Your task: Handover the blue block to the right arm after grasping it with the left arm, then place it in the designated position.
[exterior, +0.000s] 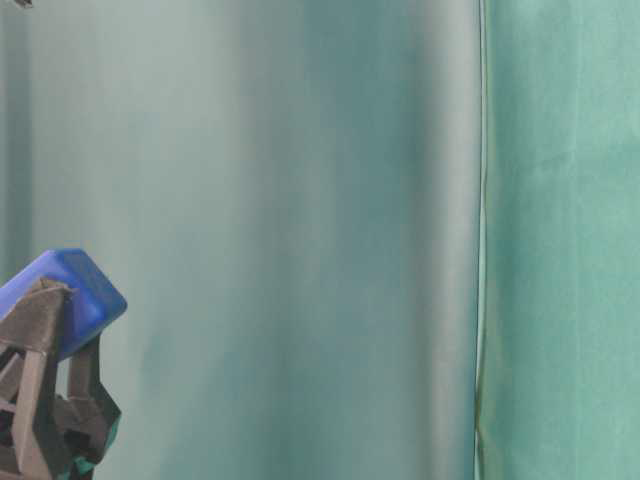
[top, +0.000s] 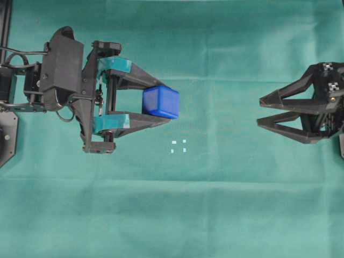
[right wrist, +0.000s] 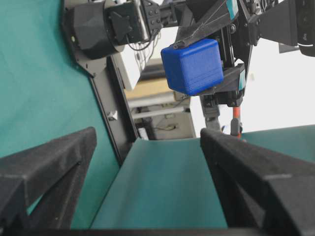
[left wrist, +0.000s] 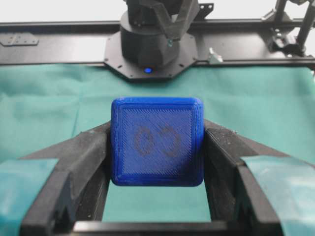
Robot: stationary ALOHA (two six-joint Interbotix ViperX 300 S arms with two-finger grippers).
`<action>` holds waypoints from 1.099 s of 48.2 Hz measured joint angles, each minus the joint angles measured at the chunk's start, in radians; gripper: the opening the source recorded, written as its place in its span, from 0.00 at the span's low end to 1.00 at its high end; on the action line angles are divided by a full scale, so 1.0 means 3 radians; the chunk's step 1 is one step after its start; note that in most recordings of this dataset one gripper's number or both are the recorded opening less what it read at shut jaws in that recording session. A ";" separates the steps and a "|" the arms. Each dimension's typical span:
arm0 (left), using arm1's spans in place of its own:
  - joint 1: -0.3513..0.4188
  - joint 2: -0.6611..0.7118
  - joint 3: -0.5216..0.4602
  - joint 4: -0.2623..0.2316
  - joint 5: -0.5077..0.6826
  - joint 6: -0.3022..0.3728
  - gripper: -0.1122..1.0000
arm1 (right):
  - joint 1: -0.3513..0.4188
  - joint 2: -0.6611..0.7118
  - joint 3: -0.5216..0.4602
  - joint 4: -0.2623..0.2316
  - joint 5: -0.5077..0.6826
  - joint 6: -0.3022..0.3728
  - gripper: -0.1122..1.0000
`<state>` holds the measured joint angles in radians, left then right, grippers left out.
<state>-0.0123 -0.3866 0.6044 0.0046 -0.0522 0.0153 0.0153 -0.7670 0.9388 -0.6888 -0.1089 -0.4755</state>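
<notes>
Left arm (top: 59,70) at 9 o'clock in the overhead view, pointing toward 3 o'clock. Left gripper (top: 153,102) jaws are clamped on the blue block (top: 160,101), one finger on each of two opposite faces, teal pads further back near the knuckles. Left wrist view confirms it: block (left wrist: 156,141) wedged square between both fingers, faint dark round marks on the face toward the camera. Table-level view shows the block (exterior: 75,292) lifted clear of the green surface (top: 215,204), tilted a bit. It sits at the finger tips with its far end sticking out, likely so the other gripper has free faces to bite on.

Designated position (top: 178,146): four tiny white marks, just off the block toward 5 o'clock in the overhead view, cloth between them bare. Nothing on it yet.

Right arm (top: 328,102) at 3 o'clock, well apart from the block. Right gripper (top: 260,110) jaws spread wide, holding nothing, tips pointing toward 9 o'clock. The fingers look rolled relative to the left's, probably to take the faces the left leaves free. Right wrist view has the block (right wrist: 193,66) ahead and high in frame, between the open fingers' line of sight.

Judgement: grasp done, handover not started. Next needs the right arm to close the gap and straddle the block. Risk: finger clash, little free block to grip.
</notes>
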 measured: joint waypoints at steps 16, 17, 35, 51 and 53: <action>0.0000 0.0000 0.0000 0.0000 0.0000 0.0000 0.52 | 0.0000 0.0005 0.0000 0.0000 -0.0005 0.0000 0.94; 0.0000 0.0000 0.0000 0.0000 0.0000 0.0000 0.52 | 0.0000 0.0005 -0.0005 0.0000 -0.0005 0.0000 0.94; -0.0005 0.0000 0.0000 0.0000 0.0000 0.0000 0.52 | 0.0000 0.0005 0.0000 0.0000 -0.0005 0.0000 0.94; 0.0000 0.0000 0.0000 0.0000 0.0000 0.0000 0.52 | 0.0000 0.0164 -0.0143 -0.0005 -0.0005 -0.0005 0.94; 0.0000 0.0000 -0.0005 0.0000 0.0000 0.0000 0.52 | 0.0000 0.0235 -0.0189 -0.0026 0.0000 -0.0010 0.94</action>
<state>-0.0123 -0.3866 0.6029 0.0046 -0.0522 0.0153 0.0153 -0.6964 0.8820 -0.6964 -0.1089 -0.4786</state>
